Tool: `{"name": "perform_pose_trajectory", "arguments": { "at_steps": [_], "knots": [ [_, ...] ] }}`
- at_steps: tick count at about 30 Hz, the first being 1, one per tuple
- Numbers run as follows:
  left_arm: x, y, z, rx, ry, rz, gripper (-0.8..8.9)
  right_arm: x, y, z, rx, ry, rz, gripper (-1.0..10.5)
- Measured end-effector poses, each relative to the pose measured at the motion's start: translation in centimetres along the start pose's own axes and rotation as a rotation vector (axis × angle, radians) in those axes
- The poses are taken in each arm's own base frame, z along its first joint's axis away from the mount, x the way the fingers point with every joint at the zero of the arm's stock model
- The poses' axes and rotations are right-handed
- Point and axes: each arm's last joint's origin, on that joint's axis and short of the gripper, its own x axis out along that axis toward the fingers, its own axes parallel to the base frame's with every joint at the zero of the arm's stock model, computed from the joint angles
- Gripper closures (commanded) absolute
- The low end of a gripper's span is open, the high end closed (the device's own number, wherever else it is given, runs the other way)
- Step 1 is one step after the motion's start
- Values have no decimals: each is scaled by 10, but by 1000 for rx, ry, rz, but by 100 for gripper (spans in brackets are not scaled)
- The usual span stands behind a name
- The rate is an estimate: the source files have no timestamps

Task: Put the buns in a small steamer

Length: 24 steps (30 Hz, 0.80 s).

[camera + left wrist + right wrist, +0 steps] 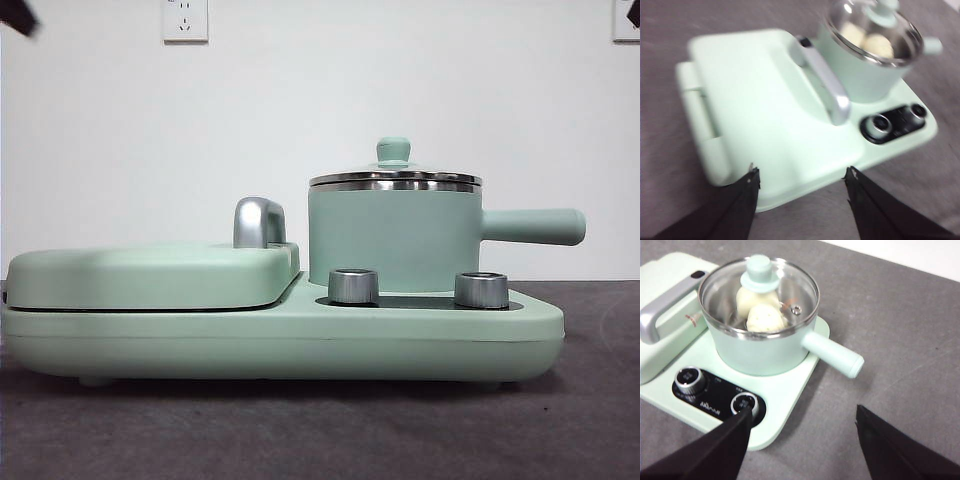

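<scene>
Both buns [762, 310] inside small steamer [760, 347], glass lid [759, 285] on. Left gripper [802, 175] and right gripper [802, 422] spread, empty, apart from pot; right apparently nearer.

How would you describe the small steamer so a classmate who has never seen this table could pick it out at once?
Find the mint green cooker base on the dark table. On its knob end stands the small steamer, a mint green round pot. Unlike the flat hinged plate beside it, it has a glass lid, a straight side handle, and two buns inside.
</scene>
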Motion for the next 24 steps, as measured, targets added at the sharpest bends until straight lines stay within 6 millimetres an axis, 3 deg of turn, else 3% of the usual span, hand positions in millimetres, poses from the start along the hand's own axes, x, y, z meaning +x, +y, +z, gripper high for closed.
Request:
{"name": "perform_pose_trajectory", "arguments": {
  "at_steps": [5,7,8,24],
  "knots": [
    [-23,2,-8,-10,-68,39,558,0,0,0,1,-3,0,622],
    [-29,2,-10,-6,-96,33,815,0,0,0,1,-4,0,770],
    [-31,2,-10,-6,-112,29,789,0,0,0,2,-5,0,941],
    [-35,2,-11,-6,-132,26,806,-1,0,0,2,-8,11,928]
  ]
}}
